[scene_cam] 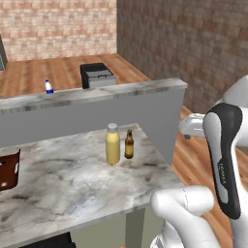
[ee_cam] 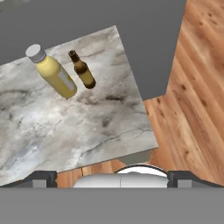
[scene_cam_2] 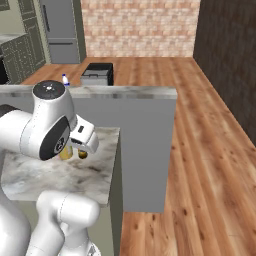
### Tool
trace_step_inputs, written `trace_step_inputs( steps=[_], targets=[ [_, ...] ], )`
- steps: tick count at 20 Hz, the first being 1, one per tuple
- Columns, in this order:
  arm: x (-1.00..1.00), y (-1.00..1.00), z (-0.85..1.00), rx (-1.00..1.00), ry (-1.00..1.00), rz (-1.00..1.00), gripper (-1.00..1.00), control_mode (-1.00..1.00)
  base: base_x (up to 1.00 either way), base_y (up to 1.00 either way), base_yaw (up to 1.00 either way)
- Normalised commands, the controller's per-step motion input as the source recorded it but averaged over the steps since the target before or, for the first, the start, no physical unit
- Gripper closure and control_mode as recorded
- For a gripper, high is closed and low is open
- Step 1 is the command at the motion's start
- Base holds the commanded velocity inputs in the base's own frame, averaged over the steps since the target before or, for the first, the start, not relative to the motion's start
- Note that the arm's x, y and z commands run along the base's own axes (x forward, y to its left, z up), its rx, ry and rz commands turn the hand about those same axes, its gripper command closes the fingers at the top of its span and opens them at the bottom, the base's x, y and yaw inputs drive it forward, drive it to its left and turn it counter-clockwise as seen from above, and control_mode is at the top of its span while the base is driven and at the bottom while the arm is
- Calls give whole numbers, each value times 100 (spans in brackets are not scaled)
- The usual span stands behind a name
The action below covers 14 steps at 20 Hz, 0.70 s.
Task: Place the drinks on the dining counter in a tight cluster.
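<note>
On the dining counter (scene_cam: 72,184) a tall yellow bottle (scene_cam: 113,144) with a pale cap stands upright near the back right corner. A slim dark brown bottle (scene_cam: 129,144) stands close beside it on the right. The hand view looks down on the same pair, the yellow bottle (ee_cam: 53,73) and the brown bottle (ee_cam: 82,70), on the marble slab (ee_cam: 65,127). A small blue-and-white bottle (scene_cam: 48,86) stands apart beyond the raised ledge (scene_cam: 121,89), also seen as the blue-and-white bottle (scene_cam_2: 65,79). My gripper (ee_cam: 112,178) is open, empty, above and in front of the two bottles.
A brown patterned object (scene_cam: 8,168) sits at the counter's left edge. Beyond the ledge a dark box (scene_cam: 97,75) stands on the wooden floor. A grey fridge (scene_cam_2: 60,30) is at the far left. The counter's right edge drops to open floor (scene_cam_2: 200,150).
</note>
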Motion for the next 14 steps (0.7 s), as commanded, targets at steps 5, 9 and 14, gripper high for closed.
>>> trace_step_inputs(
  steps=[5, 9, 14],
  targets=[
    [-9, -2, 0, 0, 0, 0, -100, -100, 0, 0, 0],
    [0, 0, 0, 0, 0, 0, -100, 100, -80, -58, -20],
    [0, 0, 0, 0, 0, 0, -100, 100, -57, -77, -16]
  ],
)
